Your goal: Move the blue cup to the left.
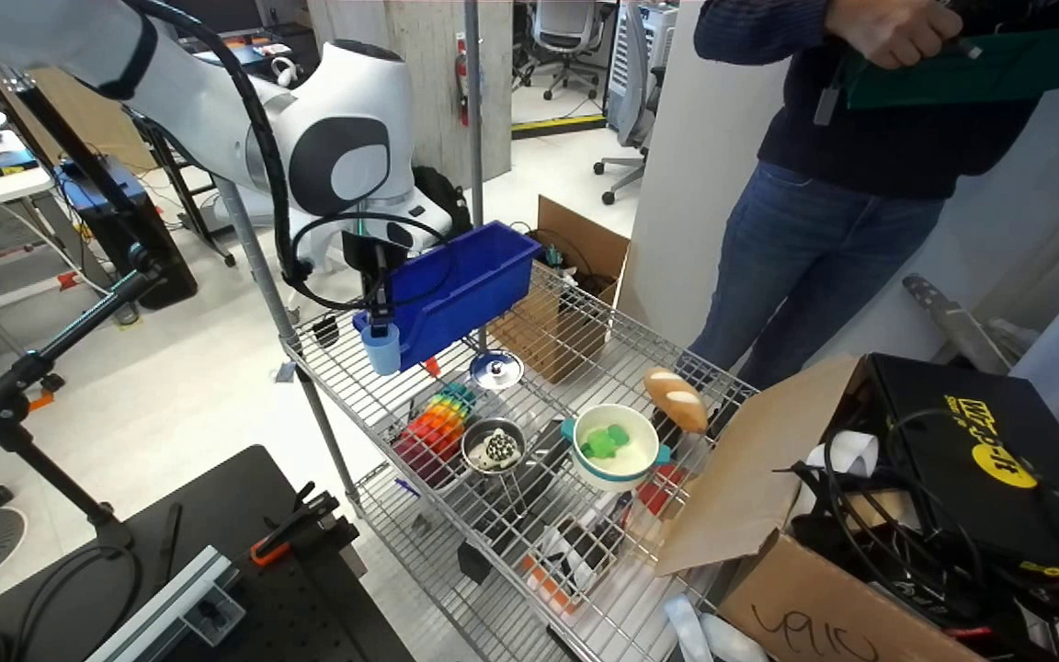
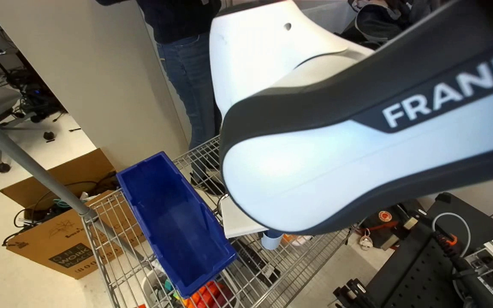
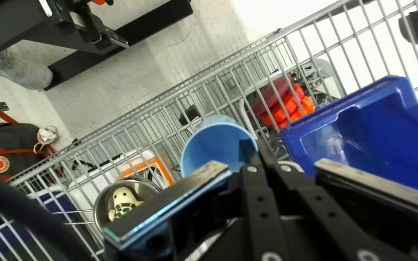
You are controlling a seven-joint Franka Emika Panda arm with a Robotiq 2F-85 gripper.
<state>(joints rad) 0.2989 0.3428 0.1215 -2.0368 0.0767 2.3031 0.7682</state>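
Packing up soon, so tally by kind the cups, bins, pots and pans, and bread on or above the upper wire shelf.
Cups: 1, blue cup
Bins: 1, dark-blue bin
Pots and pans: 2, saucepan and white-and-teal pot
Bread: 1, brown loaf
Total: 5

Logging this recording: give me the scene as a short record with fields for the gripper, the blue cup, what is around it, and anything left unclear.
Gripper: shut on the wall of the blue cup
Cup pose: mouth up
Beside the cup: blue bin, apart from it in the wrist view
Elsewhere: metal pan with a spotted toy inside; bowl with a green item inside; loaf; lid
Setting: wire shelf, person standing near it
Unclear: whether the cup touches the shelf
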